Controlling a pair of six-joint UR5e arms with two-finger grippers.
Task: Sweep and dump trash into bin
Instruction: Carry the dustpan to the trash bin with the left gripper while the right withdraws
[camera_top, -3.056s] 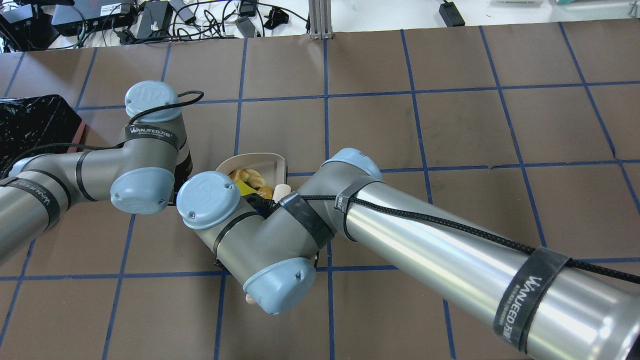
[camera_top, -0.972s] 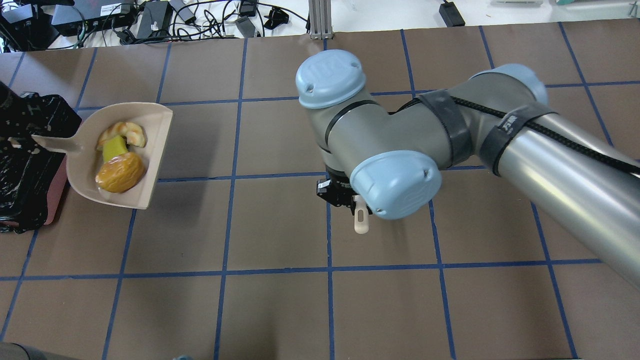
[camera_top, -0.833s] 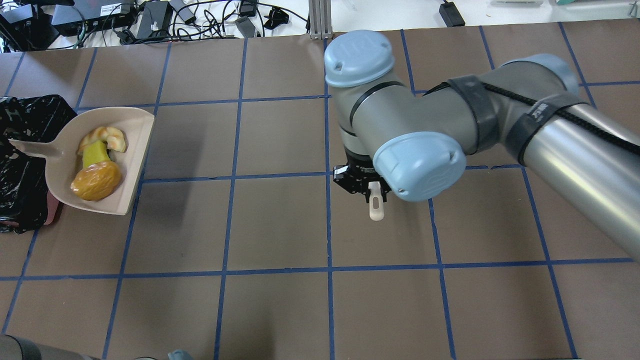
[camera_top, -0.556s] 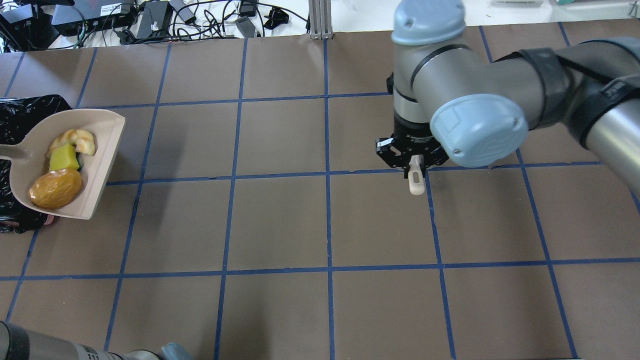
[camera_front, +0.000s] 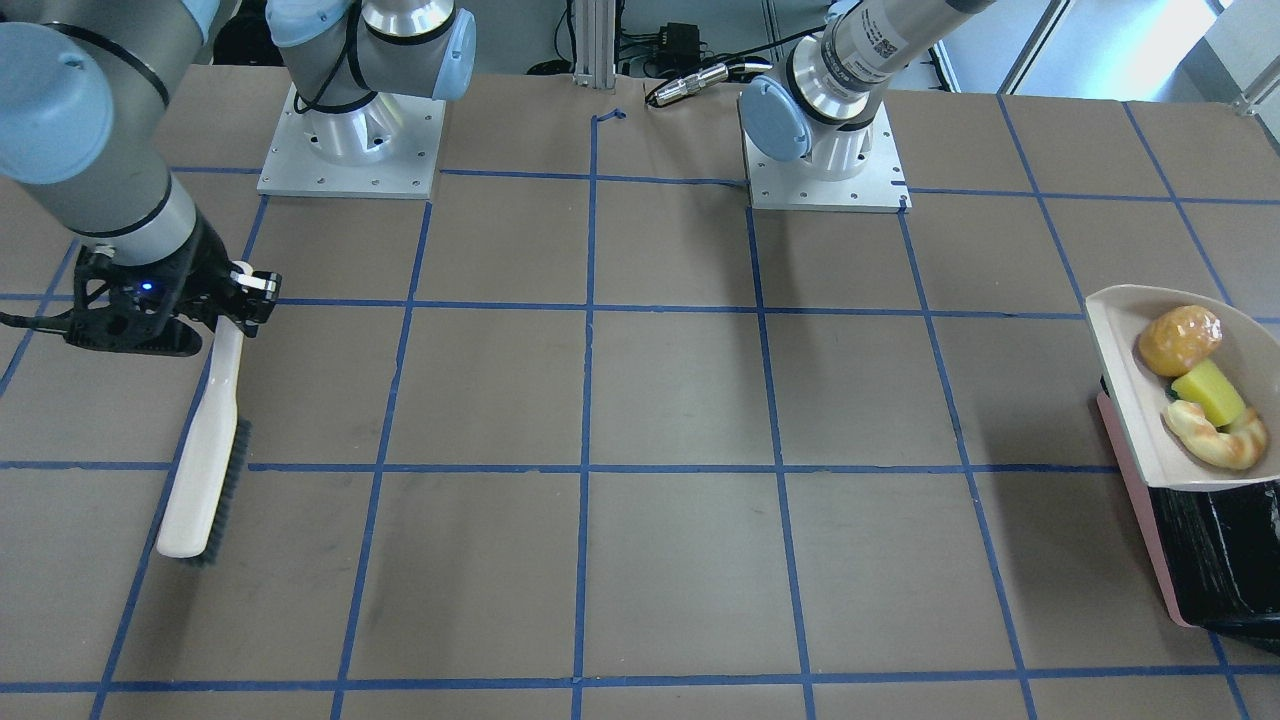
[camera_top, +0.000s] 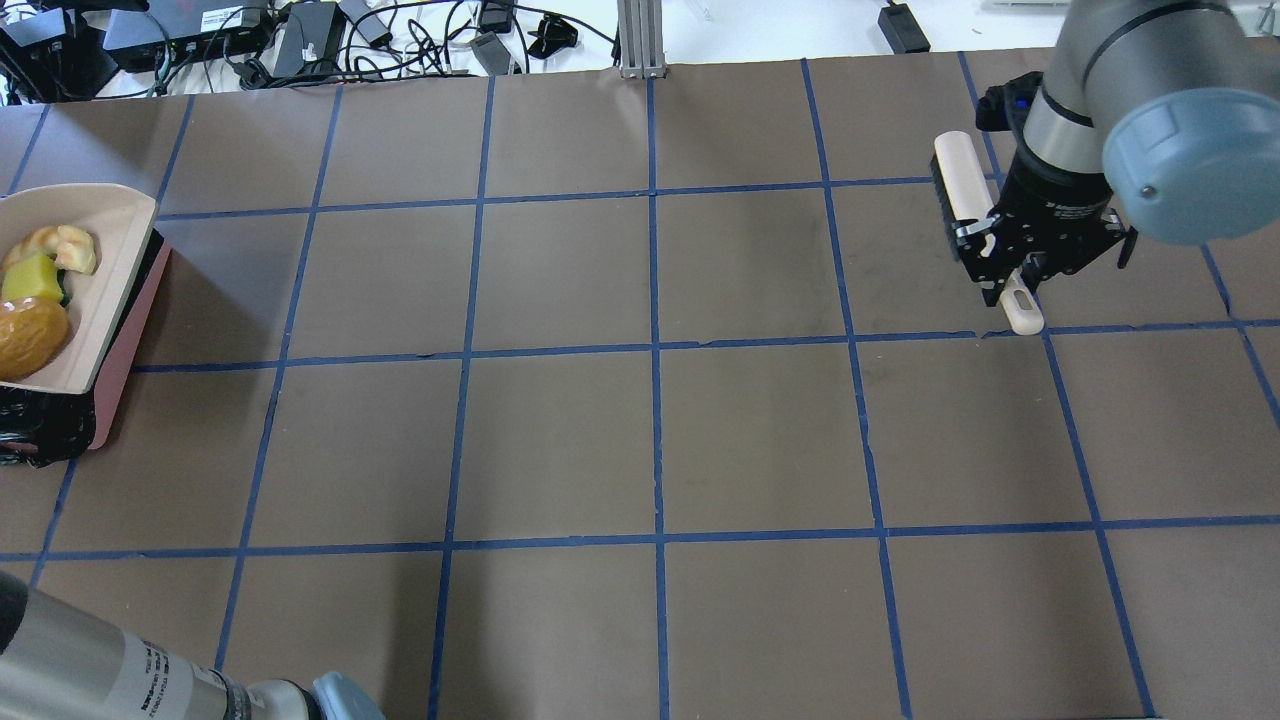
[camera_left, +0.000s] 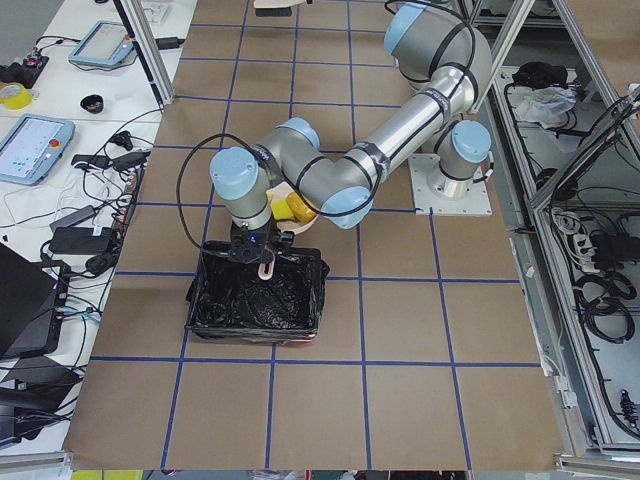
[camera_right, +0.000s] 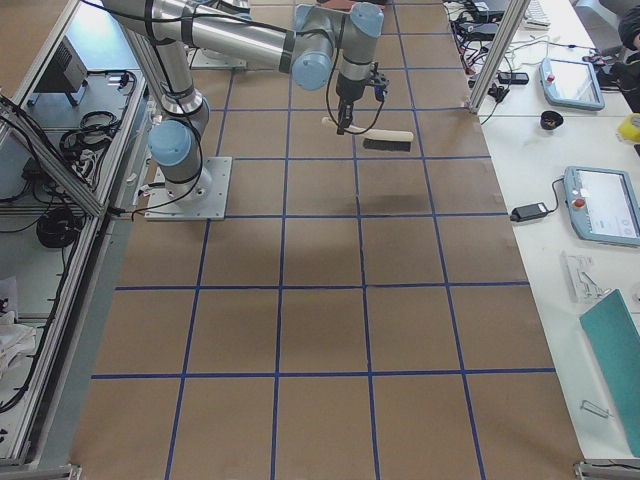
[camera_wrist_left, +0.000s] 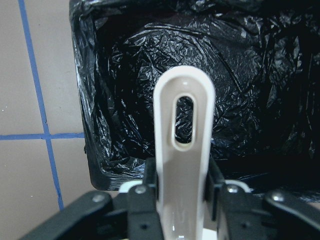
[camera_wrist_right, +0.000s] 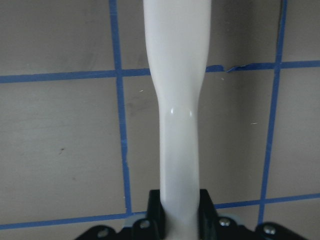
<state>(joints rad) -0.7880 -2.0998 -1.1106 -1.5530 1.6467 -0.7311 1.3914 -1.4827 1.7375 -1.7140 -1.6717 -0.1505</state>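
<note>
clamping its two fingers (camera_wrist_left: 150, 186) on the slotted handle of the cream plastic dustpan (camera_front: 1120, 400), the left gripper (camera_wrist_left: 181, 185) hangs over the pink rectangular bin lined with a crinkled black plastic bag (camera_front: 1210, 545); in the left wrist view the handle stands between the fingers with the glossy bag spread under it; the bin sits at the robot's left end of the brown counter marked with a blue tape grid (camera_front: 680, 400); the pan part of the dustpan juts past the bin's inner wall toward the middle of the counter, above the rim, with its open mouth facing the middle of the counter; all three pieces of trash lie in the pan in a row, touching or just beside one another: the lumpy yellow-orange potato-like piece (camera_front: 1180, 340) nearest the robot, the small green-and-yellow sponge wedge (camera_front: 1208, 392) between, the curved golden-brown croissant-like piece (camera_front: 1215, 440) farthest from the robot; well apart from them, at the robot's right end of the counter, the right gripper (camera_front: 240, 290) is closed on the handle of the long cream brush with dark bristles (camera_front: 200, 470), with only a short stub of the handle showing behind the fingers; the brush's head points away from the robot, toward the operators' side, and its bristles face down toward the counter; whether the brush touches the counter cannot be told.
</note>
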